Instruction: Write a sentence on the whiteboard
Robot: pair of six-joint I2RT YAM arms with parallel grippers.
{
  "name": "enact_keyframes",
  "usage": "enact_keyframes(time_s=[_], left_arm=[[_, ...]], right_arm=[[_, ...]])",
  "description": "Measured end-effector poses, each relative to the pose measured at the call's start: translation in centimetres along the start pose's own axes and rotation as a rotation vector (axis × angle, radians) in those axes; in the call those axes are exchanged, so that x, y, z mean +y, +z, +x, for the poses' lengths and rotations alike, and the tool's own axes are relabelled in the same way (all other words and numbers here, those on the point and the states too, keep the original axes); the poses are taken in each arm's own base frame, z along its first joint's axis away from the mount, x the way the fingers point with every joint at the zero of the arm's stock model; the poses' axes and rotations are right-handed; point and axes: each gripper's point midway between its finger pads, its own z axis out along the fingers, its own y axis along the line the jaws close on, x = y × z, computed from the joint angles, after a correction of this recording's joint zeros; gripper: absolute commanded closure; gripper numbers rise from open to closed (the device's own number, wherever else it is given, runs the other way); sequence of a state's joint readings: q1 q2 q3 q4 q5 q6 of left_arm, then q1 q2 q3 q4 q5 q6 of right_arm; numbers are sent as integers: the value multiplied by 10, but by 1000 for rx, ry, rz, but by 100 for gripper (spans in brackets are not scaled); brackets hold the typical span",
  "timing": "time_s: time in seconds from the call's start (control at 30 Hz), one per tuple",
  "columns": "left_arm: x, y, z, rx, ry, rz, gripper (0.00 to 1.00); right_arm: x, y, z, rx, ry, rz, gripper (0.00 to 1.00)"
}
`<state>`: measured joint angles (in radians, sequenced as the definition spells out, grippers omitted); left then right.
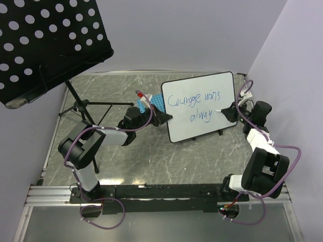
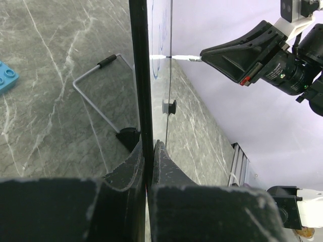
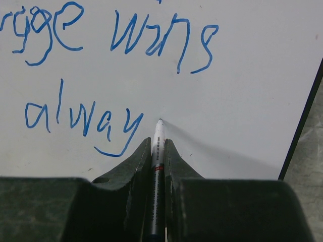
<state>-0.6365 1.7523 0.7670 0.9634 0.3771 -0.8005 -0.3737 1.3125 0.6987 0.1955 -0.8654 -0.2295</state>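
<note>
The whiteboard (image 1: 202,126) stands tilted on small black feet at mid-table. The sentence (image 1: 194,98) is in blue marker and reads "Courage wins" with "alway" (image 3: 81,118) below it. My left gripper (image 1: 164,117) is shut on the board's left edge, which shows edge-on (image 2: 140,75) between my fingers (image 2: 128,164). My right gripper (image 1: 228,112) is shut on a white marker (image 3: 158,151). The marker tip touches the board (image 3: 242,101) just right of the "y". The right gripper also shows in the left wrist view (image 2: 242,55), with the marker (image 2: 179,57) against the board face.
A black perforated music stand (image 1: 45,40) on a tripod (image 1: 81,106) fills the far left. A blue studded Lego plate (image 1: 154,103) sits behind the left gripper. A blue brick (image 2: 6,76) lies on the table. A wire leg (image 2: 96,96) props the board from behind.
</note>
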Motion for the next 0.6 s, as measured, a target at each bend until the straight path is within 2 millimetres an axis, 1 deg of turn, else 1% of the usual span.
enact_keyframes(time_s=[0.6], left_arm=[[3, 0, 0, 1, -19, -7, 99]], right_arm=[[6, 4, -1, 3, -31, -16, 100]])
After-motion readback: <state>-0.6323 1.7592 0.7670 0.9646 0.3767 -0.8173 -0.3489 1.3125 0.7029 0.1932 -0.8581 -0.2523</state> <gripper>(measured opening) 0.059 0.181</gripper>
